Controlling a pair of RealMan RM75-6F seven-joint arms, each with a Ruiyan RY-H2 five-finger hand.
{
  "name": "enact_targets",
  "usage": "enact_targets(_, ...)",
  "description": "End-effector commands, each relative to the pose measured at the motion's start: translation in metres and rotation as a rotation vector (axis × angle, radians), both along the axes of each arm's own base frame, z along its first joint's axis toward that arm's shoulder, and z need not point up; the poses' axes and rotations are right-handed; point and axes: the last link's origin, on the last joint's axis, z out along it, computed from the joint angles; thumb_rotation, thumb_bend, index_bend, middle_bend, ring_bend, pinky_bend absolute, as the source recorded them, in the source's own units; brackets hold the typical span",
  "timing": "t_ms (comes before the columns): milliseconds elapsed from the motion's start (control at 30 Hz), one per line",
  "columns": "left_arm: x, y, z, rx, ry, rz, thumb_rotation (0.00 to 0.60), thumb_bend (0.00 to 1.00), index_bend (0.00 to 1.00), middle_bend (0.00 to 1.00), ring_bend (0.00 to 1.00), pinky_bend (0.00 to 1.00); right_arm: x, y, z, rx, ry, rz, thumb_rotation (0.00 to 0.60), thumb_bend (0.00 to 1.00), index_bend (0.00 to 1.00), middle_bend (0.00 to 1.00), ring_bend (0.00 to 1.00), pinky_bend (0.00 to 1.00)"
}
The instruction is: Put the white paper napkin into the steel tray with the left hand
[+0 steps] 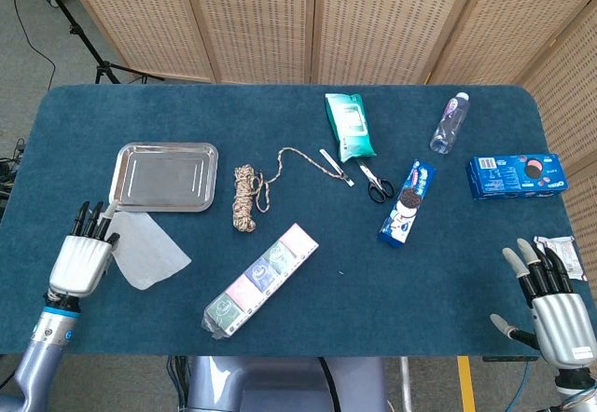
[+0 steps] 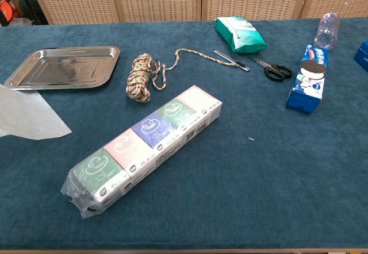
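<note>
The left hand (image 1: 82,258) is raised over the near left part of the blue-carpeted bench (image 1: 308,300), palm down with its dark fingers (image 1: 90,221) pointing away toward the rectangular steel tray (image 1: 164,177). The white paper napkin (image 1: 142,248) is hanging partly lifted on that hand's inner side, its edge pinched in the hand and one corner reaching up to the tray's near rim. The chest view is showing only the napkin (image 2: 26,116) at its left border, slightly lifted off the cloth, with the tray (image 2: 63,67) behind it. The napkin is outside the tray.

The right hand (image 1: 550,305) is hovering at the near right corner, fingers spread and holding nothing, next to a small white sachet (image 1: 560,249).

A coiled speckled rope (image 1: 246,196) is lying right of the tray, and a long plastic-wrapped pack of tissue packets (image 1: 263,279) is lying diagonally nearer the front edge. Farther back are a green wet-wipe pouch (image 1: 349,125), black-handled scissors (image 1: 376,184), a blue sleeve of sandwich cookies (image 1: 408,202), a clear plastic bottle (image 1: 450,123) and a blue cookie box (image 1: 517,174).
</note>
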Motion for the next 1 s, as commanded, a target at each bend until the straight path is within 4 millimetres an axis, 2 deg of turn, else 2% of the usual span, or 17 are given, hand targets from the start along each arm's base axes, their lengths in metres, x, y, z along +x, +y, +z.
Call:
enact_targets(33, 0.002, 0.011, 0.009, 0.051, -0.019, -0.003, 0.6, 0.44, 0.78, 0.0, 0.0, 0.0, 0.0, 0.0, 0.0, 0.001, 0.0, 0.0, 0.6, 0.0, 0.0, 0.0, 0.0, 0.0)
enact_targets(433, 0.009, 0.043, 0.016, 0.155, -0.066, 0.016, 0.6, 0.44, 0.81, 0.0, 0.0, 0.0, 0.0, -0.001, 0.0, 0.003, -0.001, -0.001, 0.6, 0.0, 0.0, 0.0, 0.0, 0.0)
enact_targets(633, 0.018, 0.062, 0.03, 0.221, -0.087, 0.018, 0.6, 0.44, 0.82, 0.0, 0.0, 0.0, -0.001, -0.001, 0.0, 0.005, -0.001, -0.002, 0.6, 0.0, 0.0, 0.0, 0.0, 0.0)
enact_targets(833, 0.029, 0.072, 0.039, 0.258, -0.081, -0.005, 0.6, 0.44, 0.83, 0.0, 0.0, 0.0, 0.0, -0.001, 0.0, 0.005, 0.0, -0.001, 0.6, 0.0, 0.0, 0.0, 0.0, 0.0)
enact_targets(1000, 0.03, 0.078, 0.036, 0.27, -0.075, 0.016, 0.6, 0.44, 0.83, 0.0, 0.0, 0.0, 0.0, 0.0, 0.0, 0.006, 0.001, 0.001, 0.6, 0.0, 0.0, 0.0, 0.0, 0.0)
